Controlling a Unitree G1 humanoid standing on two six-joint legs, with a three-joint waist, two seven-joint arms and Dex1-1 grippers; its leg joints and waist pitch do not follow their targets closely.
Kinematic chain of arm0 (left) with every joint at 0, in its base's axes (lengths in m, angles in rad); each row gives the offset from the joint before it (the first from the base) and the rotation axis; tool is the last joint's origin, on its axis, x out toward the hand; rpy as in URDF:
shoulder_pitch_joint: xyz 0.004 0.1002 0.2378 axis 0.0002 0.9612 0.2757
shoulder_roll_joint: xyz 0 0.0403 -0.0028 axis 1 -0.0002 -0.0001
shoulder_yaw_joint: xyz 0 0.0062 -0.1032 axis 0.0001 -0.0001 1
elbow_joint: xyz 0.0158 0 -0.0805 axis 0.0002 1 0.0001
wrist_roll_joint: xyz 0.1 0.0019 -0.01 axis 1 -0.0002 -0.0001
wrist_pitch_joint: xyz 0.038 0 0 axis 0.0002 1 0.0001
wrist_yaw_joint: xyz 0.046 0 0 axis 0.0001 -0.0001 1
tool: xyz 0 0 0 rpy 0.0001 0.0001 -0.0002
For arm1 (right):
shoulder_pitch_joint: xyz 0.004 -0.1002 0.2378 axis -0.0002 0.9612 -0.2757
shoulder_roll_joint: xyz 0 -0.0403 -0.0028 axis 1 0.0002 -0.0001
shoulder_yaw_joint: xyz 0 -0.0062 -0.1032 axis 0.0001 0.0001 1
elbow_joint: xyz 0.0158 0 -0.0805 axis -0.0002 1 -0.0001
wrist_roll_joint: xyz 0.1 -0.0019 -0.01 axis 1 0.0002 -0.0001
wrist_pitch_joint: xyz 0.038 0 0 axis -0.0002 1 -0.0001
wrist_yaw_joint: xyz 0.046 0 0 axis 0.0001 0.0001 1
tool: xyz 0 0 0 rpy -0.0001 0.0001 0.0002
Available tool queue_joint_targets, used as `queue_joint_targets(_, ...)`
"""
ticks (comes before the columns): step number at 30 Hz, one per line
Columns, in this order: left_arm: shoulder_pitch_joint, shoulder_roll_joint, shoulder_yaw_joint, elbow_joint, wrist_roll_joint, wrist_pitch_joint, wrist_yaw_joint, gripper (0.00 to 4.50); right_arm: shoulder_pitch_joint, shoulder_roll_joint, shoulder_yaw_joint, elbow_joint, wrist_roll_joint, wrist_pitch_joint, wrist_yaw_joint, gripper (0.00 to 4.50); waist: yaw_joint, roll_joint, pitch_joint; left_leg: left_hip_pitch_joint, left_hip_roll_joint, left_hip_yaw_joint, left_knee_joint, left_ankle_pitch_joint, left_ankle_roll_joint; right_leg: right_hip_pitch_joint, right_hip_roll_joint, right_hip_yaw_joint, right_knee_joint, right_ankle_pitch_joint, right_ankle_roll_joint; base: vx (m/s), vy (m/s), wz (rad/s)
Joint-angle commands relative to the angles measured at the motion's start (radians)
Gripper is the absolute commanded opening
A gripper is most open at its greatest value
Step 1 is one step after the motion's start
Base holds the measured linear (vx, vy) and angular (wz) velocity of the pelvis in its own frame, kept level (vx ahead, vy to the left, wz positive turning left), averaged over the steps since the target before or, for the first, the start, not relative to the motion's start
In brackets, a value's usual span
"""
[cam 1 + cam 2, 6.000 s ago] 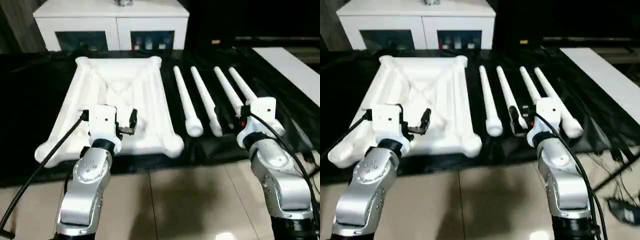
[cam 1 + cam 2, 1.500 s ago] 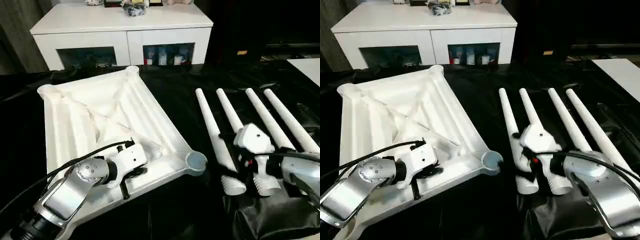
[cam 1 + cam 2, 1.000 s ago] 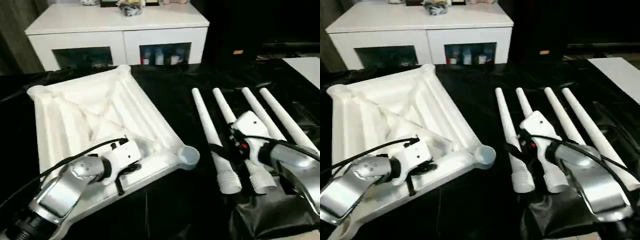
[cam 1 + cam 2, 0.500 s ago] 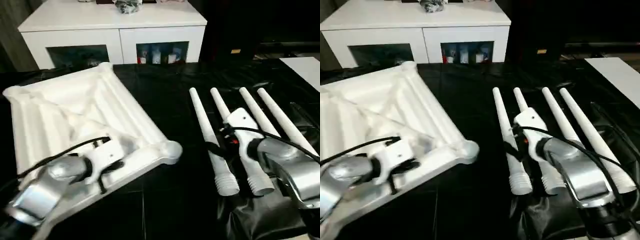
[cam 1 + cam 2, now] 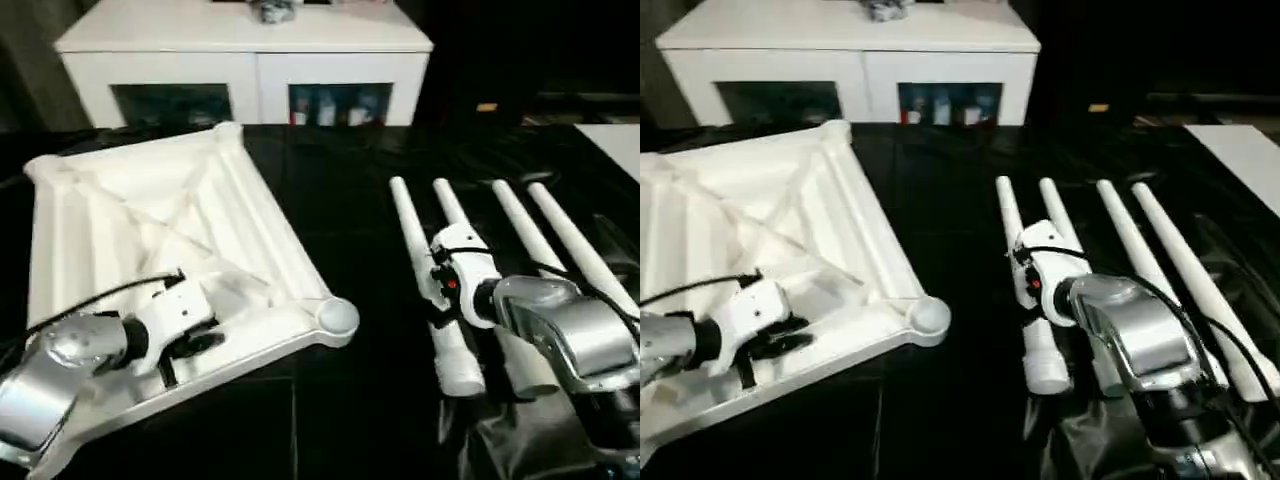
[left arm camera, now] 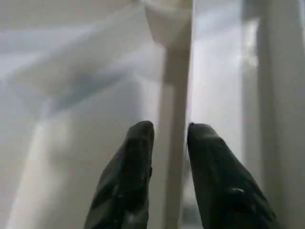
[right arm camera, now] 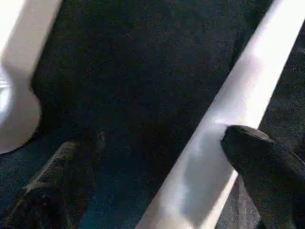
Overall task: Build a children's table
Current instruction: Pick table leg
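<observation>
The white cabinet stands at the far side, with glass fronts that show small things behind them and something small on its top. In front of it a black sheet covers the counter, and all the parts lie on this sheet.

The biggest part is the tabletop. It lies upside down on the left half, turned at an angle, so its ribs face up. One round corner socket points toward the middle of the counter, and another corner is near the cabinet.

To the right, well apart from the tabletop, four legs lie side by side, thin ends toward the cabinet and thick ends near the robot. The leftmost leg has its thick end lying free on the black sheet.

The left arm reaches over the near edge of the tabletop. The left gripper has its two black fingers close together around a thin upright rib of the underside, one on each side of it. I cannot tell if they really press it.

The right arm lies over the legs. The right gripper has its fingers wide apart. The leftmost leg runs between them, and one finger touches its side, while the other finger is over the black sheet.
</observation>
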Motion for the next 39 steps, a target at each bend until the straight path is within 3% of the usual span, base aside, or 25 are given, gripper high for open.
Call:
queue_joint_targets(1,-0.033,-0.017,0.031,-0.036,-0.019,-0.005,0.003,1.72,-0.007,0.003,0.002,0.023,-0.017,0.026,-0.015,4.5,0.001,0.005,-0.051,0.019,0.088,-0.027,-0.093,-0.166,-0.027,0.029,-0.065,0.039,-0.054,-0.114,-0.279,0.0,0.0,0.0)
queue_joint_targets(9,-0.075,-0.111,0.003,-0.166,-0.133,0.07,-0.019,2.21,-0.019,0.002,0.053,0.085,-0.025,0.149,-0.03,4.5,0.012,0.002,-0.049,0.021,0.091,-0.017,-0.095,-0.195,-0.063,0.03,-0.065,0.04,-0.058,-0.17,-0.261,0.0,0.0,0.0)
queue_joint_targets(12,-0.092,-0.154,-0.023,-0.215,-0.168,0.111,-0.014,2.21,-0.019,0.013,0.025,0.113,-0.025,0.201,-0.054,4.5,0.012,0.0,-0.052,0.022,0.09,-0.017,-0.093,-0.201,-0.075,0.03,-0.063,0.041,-0.06,-0.177,-0.254,0.0,0.0,0.0)
queue_joint_targets(17,-0.126,-0.194,-0.049,-0.213,-0.141,0.112,0.021,2.21,-0.013,0.015,-0.009,0.113,-0.024,0.251,-0.065,4.5,0.011,-0.002,-0.05,0.02,0.09,-0.017,-0.093,-0.206,-0.073,0.032,-0.061,0.043,-0.063,-0.198,-0.238,0.0,0.0,0.0)
queue_joint_targets(18,-0.134,-0.199,-0.054,-0.212,-0.133,0.114,0.028,2.23,-0.012,0.014,-0.017,0.113,-0.023,0.262,-0.07,4.2,0.011,-0.002,-0.052,0.021,0.09,-0.017,-0.092,-0.205,-0.072,0.032,-0.061,0.043,-0.063,-0.204,-0.234,0.0,0.0,0.0)
queue_joint_targets(22,-0.14,-0.199,-0.059,-0.217,-0.127,0.13,0.034,2.23,-0.009,0.018,-0.03,0.112,-0.019,0.277,-0.077,3.88,0.013,0.006,-0.053,0.021,0.09,-0.019,-0.092,-0.191,-0.078,0.031,-0.06,0.041,-0.06,-0.183,-0.234,0.0,0.0,0.0)
queue_joint_targets(27,-0.153,-0.199,-0.059,-0.215,-0.128,0.145,0.04,2.23,-0.009,0.032,-0.069,0.108,-0.008,0.284,-0.088,3.34,0.013,0.002,-0.055,0.019,0.089,-0.016,-0.09,-0.16,-0.075,0.034,-0.059,0.041,-0.058,-0.137,-0.245,0.0,0.0,0.0)
queue_joint_targets(39,-0.161,-0.207,-0.059,-0.208,-0.095,0.146,0.082,2.23,-0.009,0.055,-0.105,0.092,0.003,0.297,-0.105,2.34,0.013,0.001,-0.054,0.02,0.09,-0.017,-0.091,-0.172,-0.076,0.034,-0.06,0.04,-0.06,-0.158,-0.242,0.0,0.0,0.0)
